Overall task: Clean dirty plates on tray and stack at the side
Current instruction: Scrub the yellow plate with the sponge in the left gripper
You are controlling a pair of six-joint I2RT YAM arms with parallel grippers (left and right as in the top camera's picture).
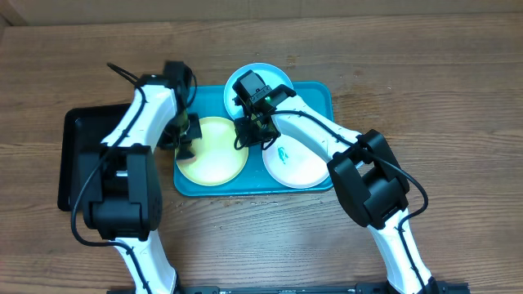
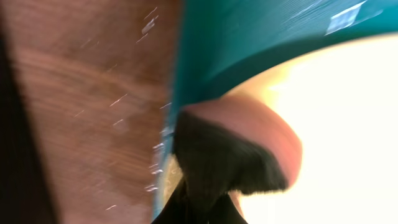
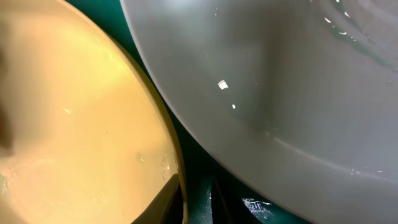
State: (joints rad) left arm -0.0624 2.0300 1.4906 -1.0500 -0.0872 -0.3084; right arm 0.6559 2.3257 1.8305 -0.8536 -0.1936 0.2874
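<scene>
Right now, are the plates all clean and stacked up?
Not yet. Done: nothing, no stack sits beside the tray. In hand: the left end effector and the right end effector are down at opposite edges of the yellow plate. Left: the white plate has a green smear, the blue plate sits at the tray's far edge, and all three need stacking.

The overhead camera looks straight down from well above the wooden worktop and takes in the whole teal tray near the centre of its picture. The left wrist camera sits very close to the tray's left rim. Its picture is blurred, with bare worktop on one side and the yellow-green plate on the other. The right wrist camera hangs just above the tray's middle, facing down, so close that only parts of two plates fit. All three views share the tray and the yellow-green plate.
</scene>
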